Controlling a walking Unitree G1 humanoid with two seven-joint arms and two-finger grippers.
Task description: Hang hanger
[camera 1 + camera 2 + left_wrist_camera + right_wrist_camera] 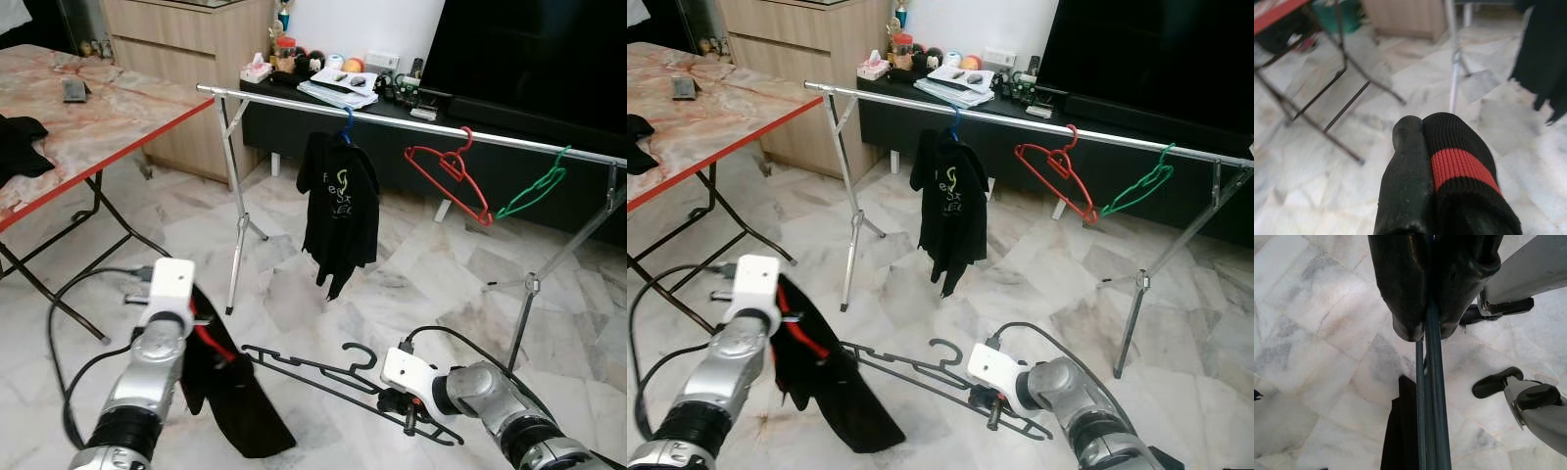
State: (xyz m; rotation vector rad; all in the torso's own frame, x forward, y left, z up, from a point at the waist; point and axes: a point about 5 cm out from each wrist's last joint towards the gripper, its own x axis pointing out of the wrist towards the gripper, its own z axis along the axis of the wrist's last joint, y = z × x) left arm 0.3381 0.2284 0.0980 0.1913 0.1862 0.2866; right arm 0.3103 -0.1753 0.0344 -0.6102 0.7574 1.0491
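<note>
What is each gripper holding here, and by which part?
Left gripper pinches the black garment at its red-striped edge. Right gripper clamps the dark hanger on its lower bars.

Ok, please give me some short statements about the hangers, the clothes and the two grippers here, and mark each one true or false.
1. The right gripper is shut on the dark wire hanger. True.
2. The left gripper holds a black garment with a red stripe. True.
3. The long silver clothes rail carries no hangers. False: a red plastic hanger, a green hanger and a hung black shirt are on it.
4. The dark wire hanger already hangs on the rail. False: it is held low above the floor.
</note>
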